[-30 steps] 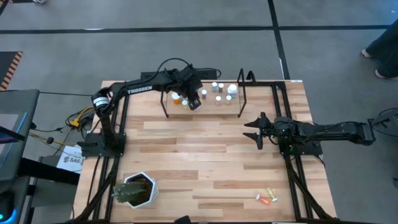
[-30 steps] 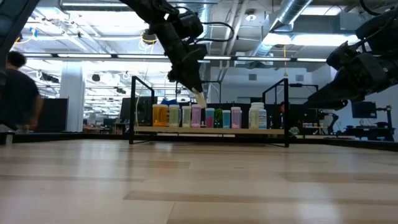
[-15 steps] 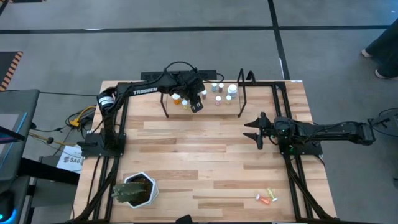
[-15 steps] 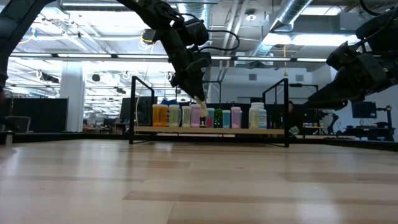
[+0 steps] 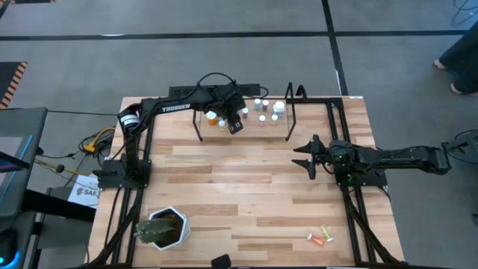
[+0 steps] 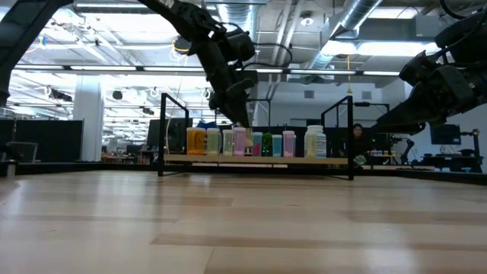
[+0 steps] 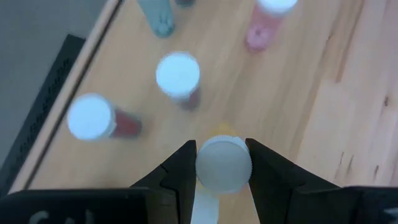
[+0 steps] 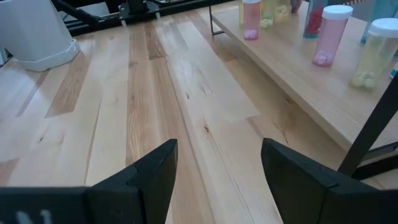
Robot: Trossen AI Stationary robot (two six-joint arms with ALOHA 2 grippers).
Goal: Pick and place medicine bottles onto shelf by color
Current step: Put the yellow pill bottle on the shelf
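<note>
Holding a small white-capped bottle between its two fingers, the left hand hangs over the shelf at the far side of the surface. A second ago this hand was higher and a bit more to the left; now it has come lower, so the bottle sits down among the row of other bottles on the shelf. The low view shows the hand's tip right by the pink bottle, but I cannot tell if the held bottle touches the plank yet. The right hand has not moved at all. It waits over the bare wood to the right of the middle, fingers spread apart and holding nothing. The green plant in its white pot stays in the near left corner.
</note>
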